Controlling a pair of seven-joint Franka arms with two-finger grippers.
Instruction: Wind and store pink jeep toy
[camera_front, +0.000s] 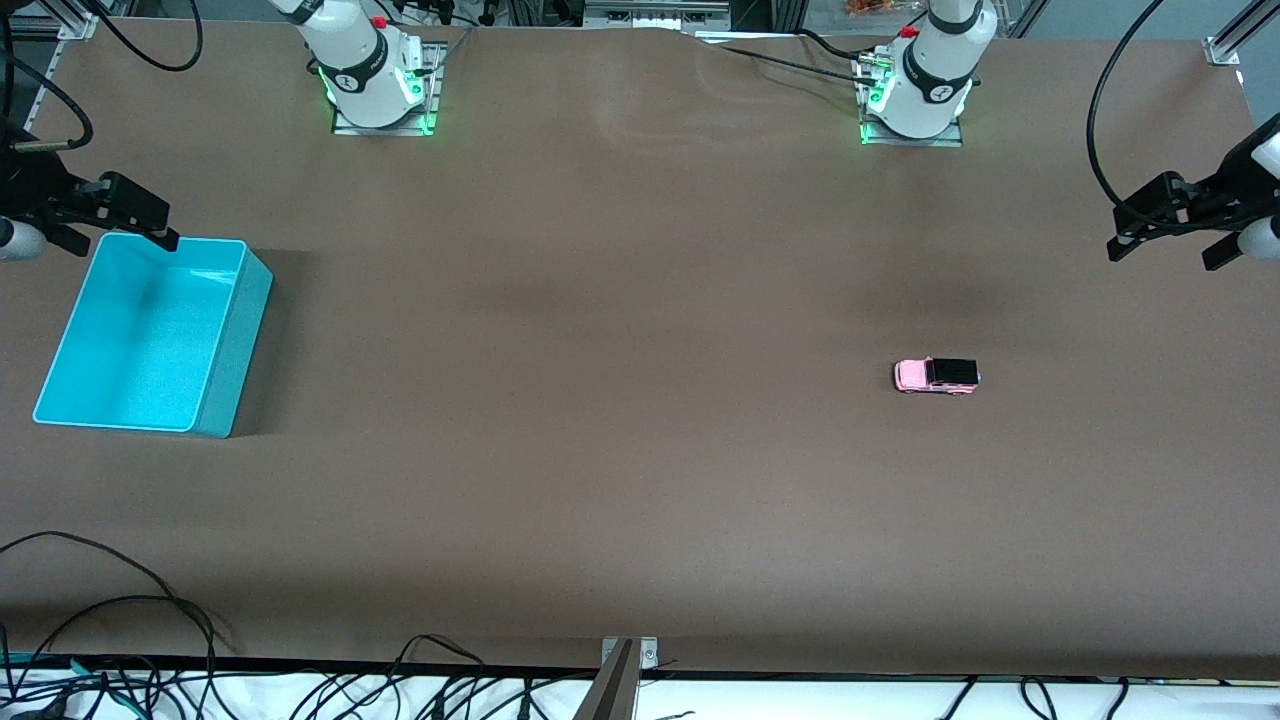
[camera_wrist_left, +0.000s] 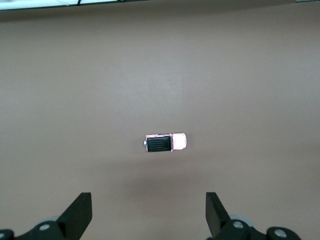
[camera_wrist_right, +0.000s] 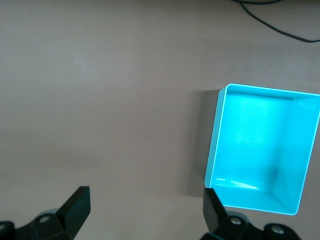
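The brown table (camera_front: 640, 480) carries two things, well apart — the pink jeep toy (camera_front: 936, 376) and a turquoise bin (camera_front: 240, 340).

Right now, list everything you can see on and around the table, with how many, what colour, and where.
small boxy pink jeep toy: one, pale pink body with black roof, on the table toward the left arm's end.
rectangular turquoise plastic bin: one, turquoise, nothing in it, on the table toward the right arm's end.
brown table: one, brown surface, under everything.
black cables: several, black, along the table edge nearest the front camera.
left gripper: one, black, open, in the air at the left arm's end, moving slowly.
right gripper: one, black, open, over the bin's rim.
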